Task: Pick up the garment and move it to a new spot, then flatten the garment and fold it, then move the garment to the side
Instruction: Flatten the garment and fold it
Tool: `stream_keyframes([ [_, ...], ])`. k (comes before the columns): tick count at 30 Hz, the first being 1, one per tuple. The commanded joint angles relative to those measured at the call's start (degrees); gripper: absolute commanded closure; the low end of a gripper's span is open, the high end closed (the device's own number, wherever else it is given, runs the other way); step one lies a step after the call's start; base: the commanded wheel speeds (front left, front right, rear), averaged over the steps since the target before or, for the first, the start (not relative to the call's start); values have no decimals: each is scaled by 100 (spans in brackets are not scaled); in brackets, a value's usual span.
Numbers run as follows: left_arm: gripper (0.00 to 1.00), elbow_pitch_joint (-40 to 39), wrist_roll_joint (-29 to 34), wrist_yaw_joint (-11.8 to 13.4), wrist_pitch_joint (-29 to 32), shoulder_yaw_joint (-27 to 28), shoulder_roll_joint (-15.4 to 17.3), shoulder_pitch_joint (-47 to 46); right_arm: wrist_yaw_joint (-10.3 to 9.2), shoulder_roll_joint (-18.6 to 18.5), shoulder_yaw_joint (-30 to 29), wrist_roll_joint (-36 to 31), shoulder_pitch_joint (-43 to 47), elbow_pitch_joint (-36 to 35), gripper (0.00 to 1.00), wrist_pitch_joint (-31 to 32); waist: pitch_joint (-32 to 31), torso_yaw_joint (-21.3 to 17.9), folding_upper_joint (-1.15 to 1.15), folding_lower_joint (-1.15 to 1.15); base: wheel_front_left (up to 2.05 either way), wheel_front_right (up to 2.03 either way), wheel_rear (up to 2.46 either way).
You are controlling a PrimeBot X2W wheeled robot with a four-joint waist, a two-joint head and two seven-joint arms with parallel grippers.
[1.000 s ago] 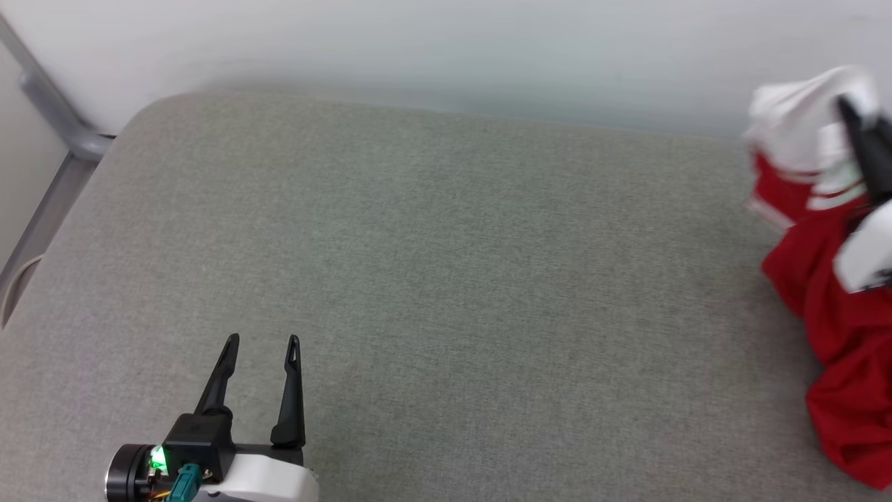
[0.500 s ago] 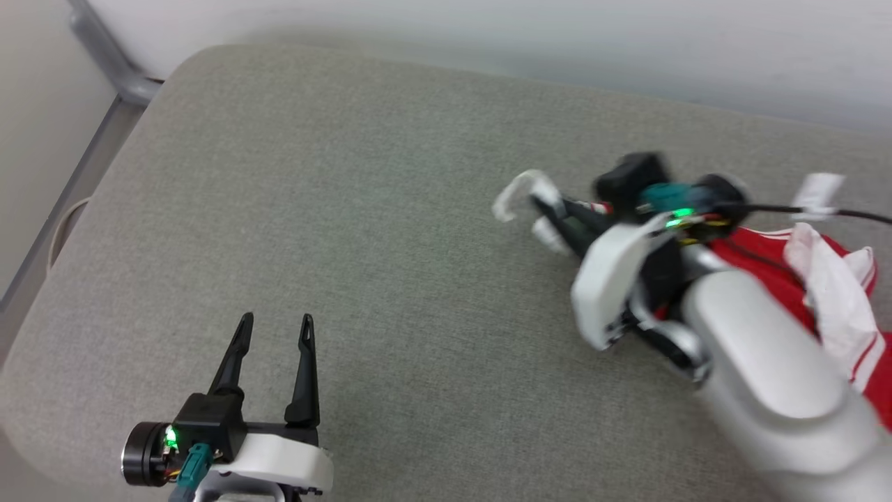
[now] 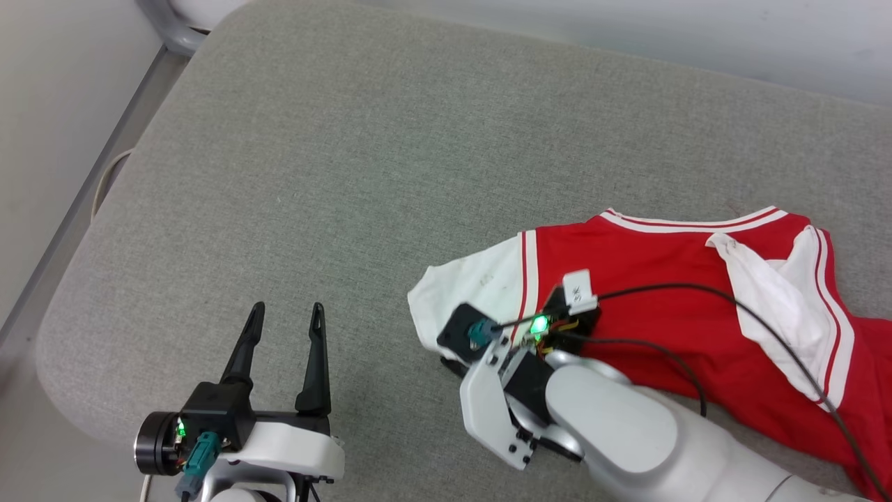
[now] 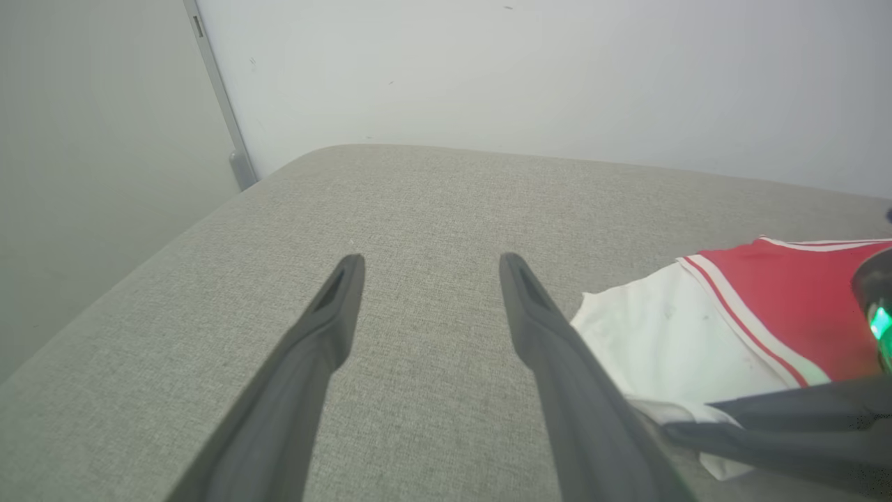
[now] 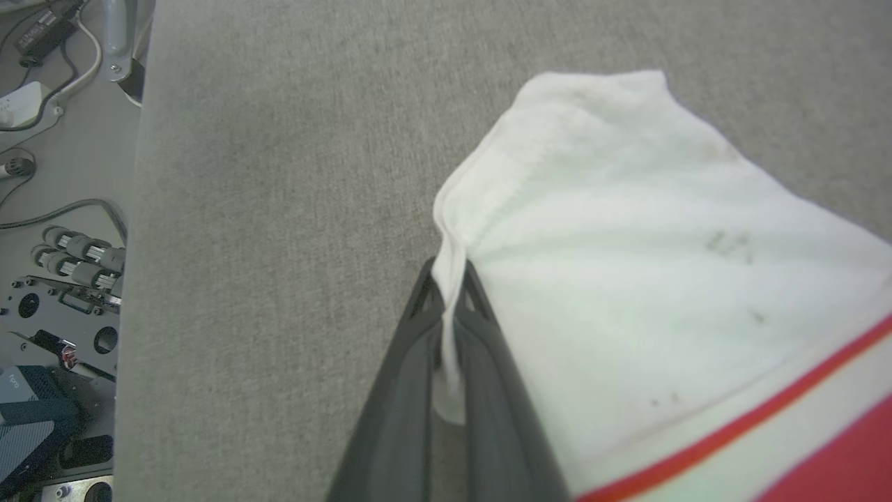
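T-shirt (image 3: 627, 251) lies on grey cushion (image 3: 348, 174), long axis running off to my right, w/ its white sleeve (image 3: 460, 286) hem pinched in my closed right gripper (image 5: 449, 279), so that arm's nearer; left gripper (image 3: 287, 310) hangs spread wide & empty, near the sleeve's left side.

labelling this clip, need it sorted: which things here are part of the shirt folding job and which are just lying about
Part of the job:
- garment, red with white sleeves, lying on the grey cushion
- right gripper, shut on a white sleeve edge
- left gripper, open, holding nothing

Just lying about:
- metal hardware on the floor beside the cushion
- grey post at the wall
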Motion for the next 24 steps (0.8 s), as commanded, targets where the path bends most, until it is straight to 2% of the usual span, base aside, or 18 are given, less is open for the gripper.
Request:
stream_keyframes([
  [1, 0, -1, -23, 20, -15, -2, -4, -89, -4, 40, 109, 86, -28, 60, 100, 22, 32, 30, 0, 0, 0, 0, 0],
  [4, 0, -2, -39, 33, -15, -9, -3, -104, 5, 52, 629, 363, 108, 390, 100, 204, 58, 41, 0, 0, 0, 0, 0],
  [8, 0, 14, -17, 57, -15, 41, -4, -130, 5, 47, 846, 649, 79, 660, 100, 99, 41, -23, 0, 0, 0, 0, 0],
  [9, 0, 21, 0, 57, -15, 56, -4, -124, 5, 60, 860, 708, 21, 670, 60, 4, 16, -51, 0, 0, 0, 0, 0],
  [10, 0, 24, 14, 49, -15, 65, -4, -115, 4, 67, 860, 734, -69, 661, 0, -149, -18, -80, 0, 0, 0, 0, 0],
  [15, 0, 37, 120, 27, -15, 133, -3, 72, -6, 40, 612, 700, -386, 532, 0, -1150, -297, -252, 0, 0, 0, 0, 0],
  [18, 0, 29, 198, -5, -15, 210, -4, 180, -6, -138, 256, 658, -392, 399, 0, -1682, -507, -398, 0, 0, 0, 0, 0],
  [24, 0, -17, 313, -13, -15, 337, -3, 448, -6, -666, -631, 351, -126, -21, 0, -2169, -823, -648, 0, 0, 0, 0, 0],
])
